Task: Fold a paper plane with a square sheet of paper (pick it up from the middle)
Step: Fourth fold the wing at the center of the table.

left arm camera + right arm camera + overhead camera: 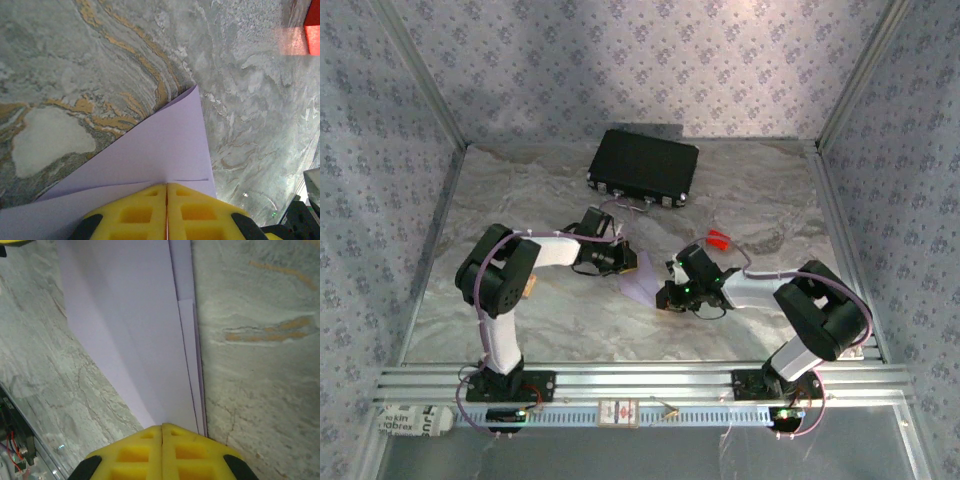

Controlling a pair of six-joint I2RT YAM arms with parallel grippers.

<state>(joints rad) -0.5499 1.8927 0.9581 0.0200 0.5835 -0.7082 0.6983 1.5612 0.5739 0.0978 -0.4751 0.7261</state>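
Paper plane [645,285], lilac and part-folded, spans the gap between my left gripper [632,266] and right gripper [666,296] over the middle of the bench [520,330] in the top view, with a black case [642,168] well behind. Left wrist view: my yellow fingers [135,215] are clenched on the paper below its point. Right wrist view: those fingers [135,452] pinch its layered edge.

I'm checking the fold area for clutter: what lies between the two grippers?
The part-folded lilac paper, pinched in both grippers over the marbled table. The top view shows it spanning from the left gripper to the right gripper.
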